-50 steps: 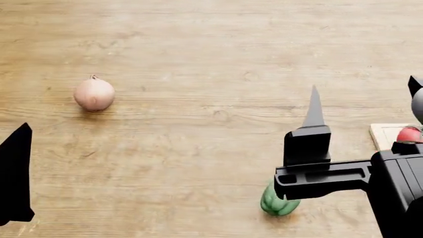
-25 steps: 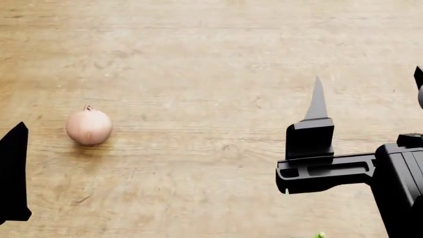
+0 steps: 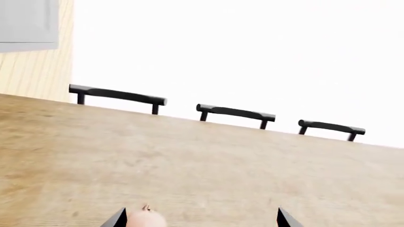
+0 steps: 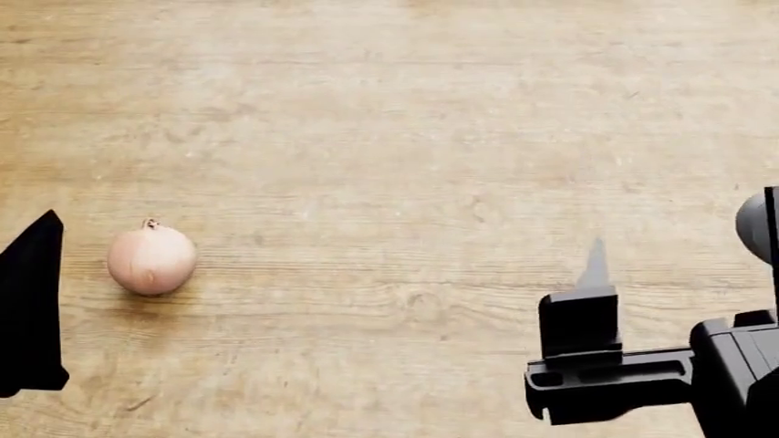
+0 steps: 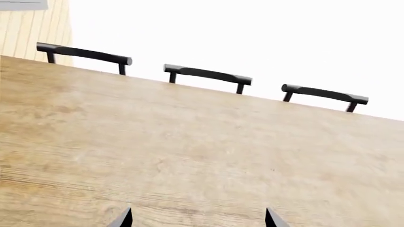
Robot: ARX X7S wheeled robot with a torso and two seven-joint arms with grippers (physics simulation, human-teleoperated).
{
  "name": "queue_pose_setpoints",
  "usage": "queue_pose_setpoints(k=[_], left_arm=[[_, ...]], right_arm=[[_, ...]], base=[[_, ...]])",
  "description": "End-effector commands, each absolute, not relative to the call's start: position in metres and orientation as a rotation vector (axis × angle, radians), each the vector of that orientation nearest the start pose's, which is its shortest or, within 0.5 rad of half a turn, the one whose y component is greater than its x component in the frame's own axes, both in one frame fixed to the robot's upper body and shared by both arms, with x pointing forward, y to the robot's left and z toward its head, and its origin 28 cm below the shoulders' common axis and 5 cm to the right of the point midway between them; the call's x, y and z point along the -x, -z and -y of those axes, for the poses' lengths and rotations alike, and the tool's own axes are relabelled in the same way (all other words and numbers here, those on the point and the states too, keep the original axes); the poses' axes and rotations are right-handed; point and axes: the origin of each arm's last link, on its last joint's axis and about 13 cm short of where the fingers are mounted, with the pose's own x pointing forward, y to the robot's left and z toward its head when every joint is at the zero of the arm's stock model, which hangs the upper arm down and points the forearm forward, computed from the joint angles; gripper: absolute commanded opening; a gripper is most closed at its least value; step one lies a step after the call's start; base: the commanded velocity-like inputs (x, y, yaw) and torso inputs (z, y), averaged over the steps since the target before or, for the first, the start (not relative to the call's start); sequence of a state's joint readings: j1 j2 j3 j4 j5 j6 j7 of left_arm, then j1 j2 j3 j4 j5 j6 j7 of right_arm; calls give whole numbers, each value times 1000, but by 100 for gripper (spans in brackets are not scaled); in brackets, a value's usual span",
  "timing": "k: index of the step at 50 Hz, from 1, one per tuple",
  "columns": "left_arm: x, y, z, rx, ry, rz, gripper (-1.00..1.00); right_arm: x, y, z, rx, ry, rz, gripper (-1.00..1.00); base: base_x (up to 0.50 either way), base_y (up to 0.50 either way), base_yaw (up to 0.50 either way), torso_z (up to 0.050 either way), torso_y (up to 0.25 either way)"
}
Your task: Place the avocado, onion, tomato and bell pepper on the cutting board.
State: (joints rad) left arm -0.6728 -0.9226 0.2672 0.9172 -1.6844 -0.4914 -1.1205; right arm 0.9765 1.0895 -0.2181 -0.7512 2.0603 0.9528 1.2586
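Matt grained wood table [image 4: 402, 137]; papery-skinned onion [image 4: 151, 259].

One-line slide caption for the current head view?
Onion alone on the table, near the left gripper.

The onion [image 3: 145, 219] and both fingertips [image 3: 117, 218] are cut off at the left wrist view's edge.

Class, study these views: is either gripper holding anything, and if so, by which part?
Nothing is held. Both grippers, left and right, are open and empty; the onion sits alone on the table.
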Motion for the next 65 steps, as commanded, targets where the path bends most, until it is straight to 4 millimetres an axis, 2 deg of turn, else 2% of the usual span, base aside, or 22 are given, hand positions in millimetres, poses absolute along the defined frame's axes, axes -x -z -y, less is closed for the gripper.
queue_pose_setpoints(k=[1, 6, 22, 38, 65], left_arm=[[-166, -252, -224, 219, 169, 62, 100], [-171, -248, -225, 226, 174, 63, 100], [-167, -246, -225, 229, 185, 51, 100], [-156, -249, -224, 228, 182, 36, 100], [-152, -252, -224, 219, 180, 33, 100]], right_arm=[[-138, -274, 154, 206, 15, -308, 100], [-133, -259, 151, 208, 13, -361, 100], [-112, -240, 151, 199, 22, -450, 100], [-99, -231, 149, 188, -4, -517, 100], [-110, -227, 137, 174, -83, -521, 100]], base=[[0, 0, 0, 0, 0], [0, 0, 0, 0, 0], [0, 0, 0, 0, 0], [0, 0, 0, 0, 0], [0, 0, 0, 0, 0]])
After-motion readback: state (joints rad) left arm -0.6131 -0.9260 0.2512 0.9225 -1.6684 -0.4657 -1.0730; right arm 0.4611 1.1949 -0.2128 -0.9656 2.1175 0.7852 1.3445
